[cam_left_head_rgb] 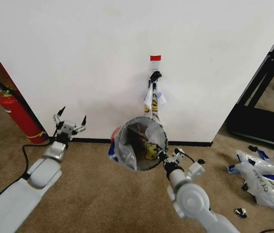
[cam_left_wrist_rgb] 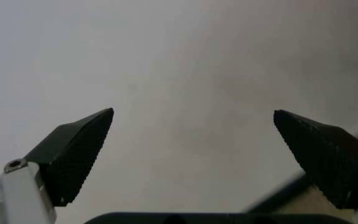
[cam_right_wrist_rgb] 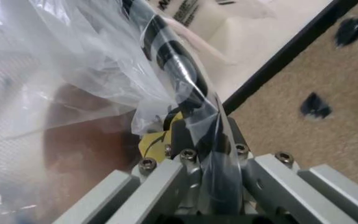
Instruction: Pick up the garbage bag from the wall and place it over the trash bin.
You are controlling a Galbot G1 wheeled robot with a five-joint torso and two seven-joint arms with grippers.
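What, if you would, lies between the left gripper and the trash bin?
In the head view, only white wall, bare brown carpet and the black baseboard separate the open left gripper from the trash bin, whose rim the right gripper pinches.

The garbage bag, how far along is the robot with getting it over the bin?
Done: plastic already lines the trash bin, which the right gripper holds tilted by its rim, shut on rim and bag plastic. In hand: the garbage bag is off the wall and over the bin. Left: setting the lined bin down and letting go. The left gripper hovers open, empty.
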